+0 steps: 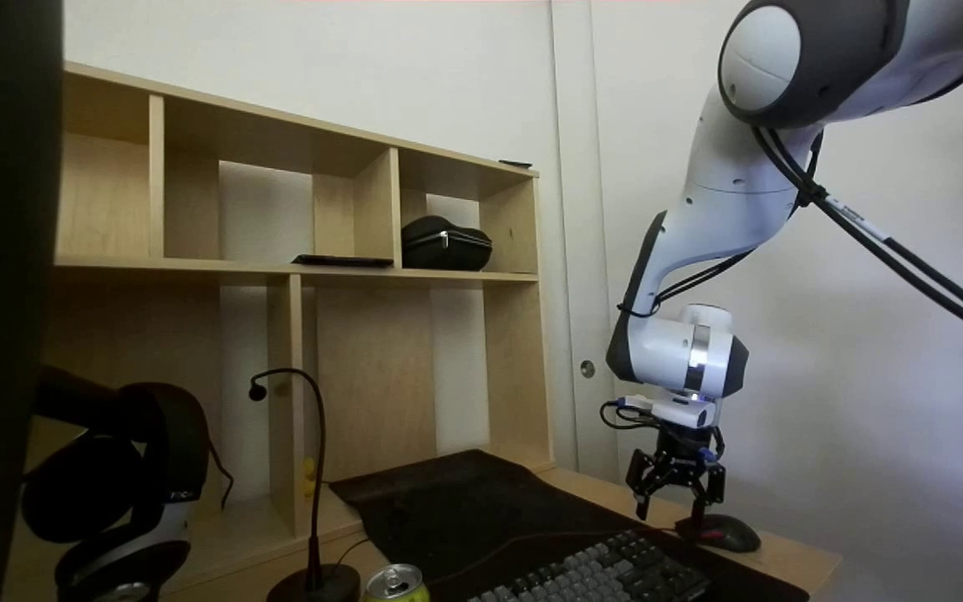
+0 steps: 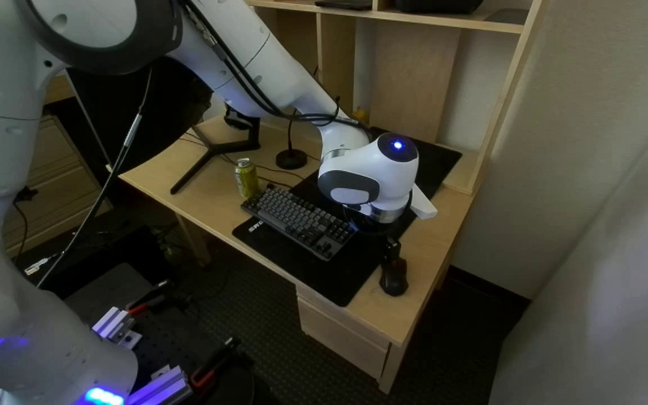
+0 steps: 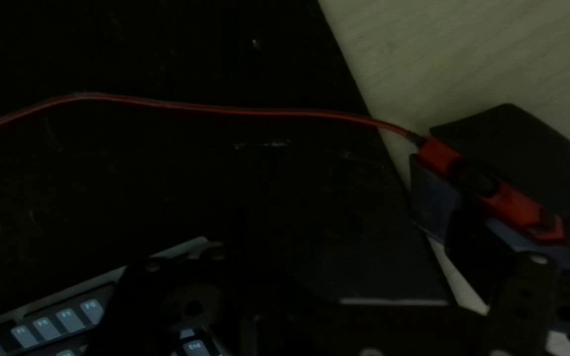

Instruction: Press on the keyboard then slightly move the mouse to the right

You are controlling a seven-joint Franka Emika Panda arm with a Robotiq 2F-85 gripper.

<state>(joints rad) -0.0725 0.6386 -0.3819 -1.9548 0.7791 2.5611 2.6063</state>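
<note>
The black keyboard (image 1: 607,573) lies on the dark desk mat in both exterior views (image 2: 301,219). Its top corner shows at the lower left of the wrist view (image 3: 70,320). The dark mouse (image 1: 731,533) with red trim sits on the bare wood beside the mat; it also shows in an exterior view (image 2: 394,279) and at the right of the wrist view (image 3: 517,143). My gripper (image 1: 670,512) is open with nothing between its fingers. It points down over the mat's edge. One finger overlaps the mouse's side in the wrist view (image 3: 349,232); whether it touches, I cannot tell.
The desk mat (image 1: 481,502) runs back toward the wooden shelf (image 1: 456,376). A red mouse cable (image 3: 225,110) crosses the mat. A yellow can (image 2: 246,179) and a lamp-like stand (image 2: 291,158) are beyond the keyboard's far end. The desk edge (image 2: 414,323) lies close to the mouse.
</note>
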